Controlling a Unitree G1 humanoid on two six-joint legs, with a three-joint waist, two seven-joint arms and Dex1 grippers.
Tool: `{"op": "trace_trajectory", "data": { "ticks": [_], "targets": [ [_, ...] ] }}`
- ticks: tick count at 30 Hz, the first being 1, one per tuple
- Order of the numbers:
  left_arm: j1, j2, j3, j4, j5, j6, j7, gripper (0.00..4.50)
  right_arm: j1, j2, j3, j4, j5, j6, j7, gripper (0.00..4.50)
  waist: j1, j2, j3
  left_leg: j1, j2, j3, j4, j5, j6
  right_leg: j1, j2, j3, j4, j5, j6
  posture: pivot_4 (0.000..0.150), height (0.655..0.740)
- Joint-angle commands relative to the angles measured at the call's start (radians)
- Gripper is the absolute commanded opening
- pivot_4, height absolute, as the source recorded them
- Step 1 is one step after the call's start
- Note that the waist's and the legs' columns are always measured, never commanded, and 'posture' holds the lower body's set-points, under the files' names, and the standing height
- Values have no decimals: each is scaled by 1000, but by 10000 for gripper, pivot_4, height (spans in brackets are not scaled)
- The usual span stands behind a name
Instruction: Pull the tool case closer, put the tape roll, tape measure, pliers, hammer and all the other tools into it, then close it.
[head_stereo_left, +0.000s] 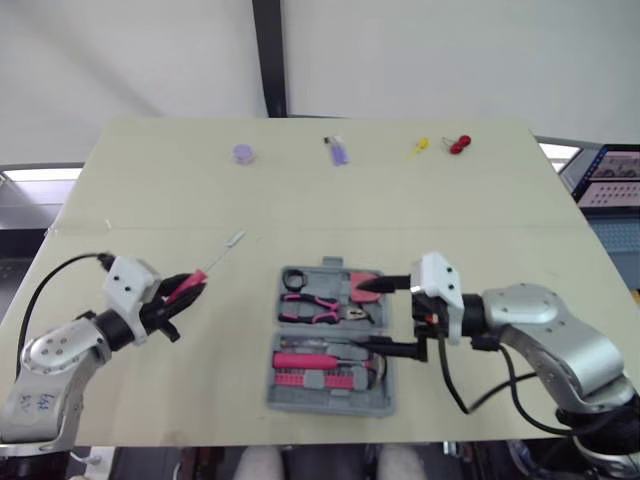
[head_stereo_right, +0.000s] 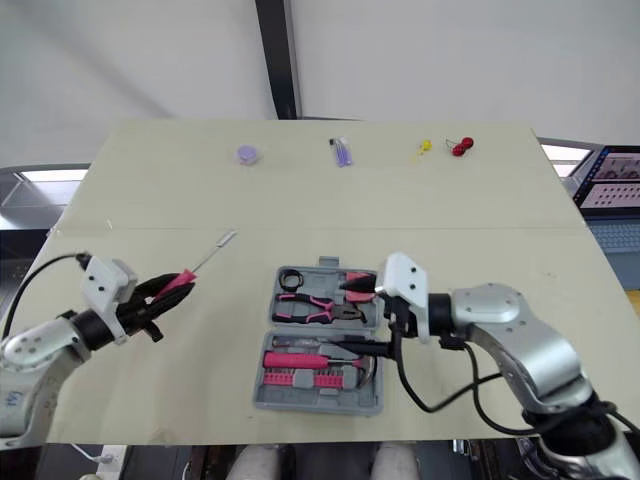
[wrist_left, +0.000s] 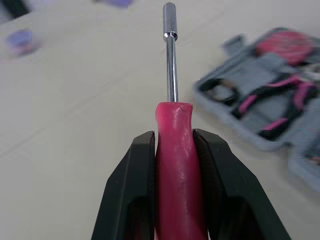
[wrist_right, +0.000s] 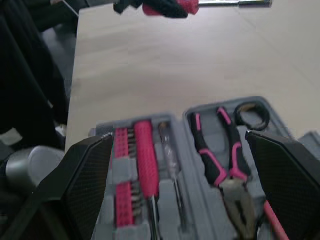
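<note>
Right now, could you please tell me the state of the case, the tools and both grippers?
tool case: open, both halves lying flat
pliers: seated in the case
tape roll: seated in the case
screwdriver: gripped by its pink handle
left gripper: shut on the screwdriver
right gripper: open, over the case

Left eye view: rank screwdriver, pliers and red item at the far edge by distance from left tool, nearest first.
1. screwdriver: gripped in left tool.
2. pliers: in the open case, table centre.
3. red item: far edge, right side.
</note>
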Motion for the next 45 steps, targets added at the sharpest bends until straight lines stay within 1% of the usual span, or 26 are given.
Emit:
{"op": "trace_trajectory", "data": {
  "ticks": [1,4,7,9,13,15,18,20,24,26,28,33,39,45],
  "targets": [
    [-71,50,-138,7,39,-119,-189,6657,49,-50,-57,-42,-6,-56,44,45000,1,1,1,0,0,0,0,0,0,0,0,0,0,0,0,1500,7400],
    [-163,63,-264,34,97,-144,-266,6657,86,-73,-79,-48,-6,-67,38,45000,-4,2,1,0,0,1,0,0,0,-1,0,0,1,0,0,1500,7400],
    [-253,29,-385,11,123,-82,-297,6657,129,-88,-106,-64,-4,-65,27,45000,1,2,1,0,0,1,0,0,0,-1,0,0,1,0,0,1500,7400],
    [-287,8,-448,-10,139,-30,-299,6657,153,-94,-118,-80,2,-61,18,45000,8,1,2,0,0,1,0,0,0,-1,0,0,1,0,0,1500,7400],
    [-304,-28,-567,-50,190,32,-300,6657,222,-100,-142,-119,4,-49,0,45000,13,1,2,0,0,1,1,0,0,-1,0,0,1,0,0,1500,7400],
    [-313,-38,-614,-78,204,92,-299,6657,253,-100,-153,-134,2,-45,-14,45000,14,0,2,-1,0,1,1,0,0,0,0,0,1,0,0,1500,7400],
    [-329,-32,-658,-122,211,188,-303,6657,292,-97,-172,-152,9,-39,-26,45000,15,0,2,-1,0,0,2,0,0,0,0,0,1,0,0,1500,7400],
    [-334,-17,-694,-138,253,220,-297,6657,315,-97,-182,-164,10,-37,-32,45000,15,0,2,-1,0,0,2,0,0,0,0,0,1,0,0,1500,7400],
    [-352,-17,-735,-149,312,294,-266,6657,332,-95,-189,-179,13,-31,-44,45000,16,0,2,-1,0,0,2,0,0,0,0,0,1,0,0,1500,7400],
    [-359,-24,-748,-160,322,338,-258,6657,335,-96,-189,-185,13,-29,-49,45000,17,0,2,-1,0,0,3,0,0,0,0,0,1,0,0,1500,7400],
    [-362,-27,-754,-180,319,360,-259,6657,337,-97,-191,-188,15,-26,-51,45000,18,-1,3,-1,0,0,3,0,0,0,0,0,1,0,0,1500,7400],
    [-348,-43,-772,-259,312,484,-213,6657,349,-100,-197,-197,17,-24,-49,45000,19,-1,3,-1,0,-1,3,0,0,1,0,0,1,0,0,1500,7400],
    [-351,-49,-798,-284,325,583,-151,6657,366,-117,-204,-205,13,-31,-32,45000,20,-1,3,-1,0,-1,4,0,0,1,0,0,2,0,0,1500,7400],
    [-357,-54,-812,-304,307,652,-116,6657,383,-129,-216,-203,14,-45,-26,45000,26,-1,3,-1,0,-1,5,0,1,1,0,0,2,0,0,1500,7400]
  ]
}}
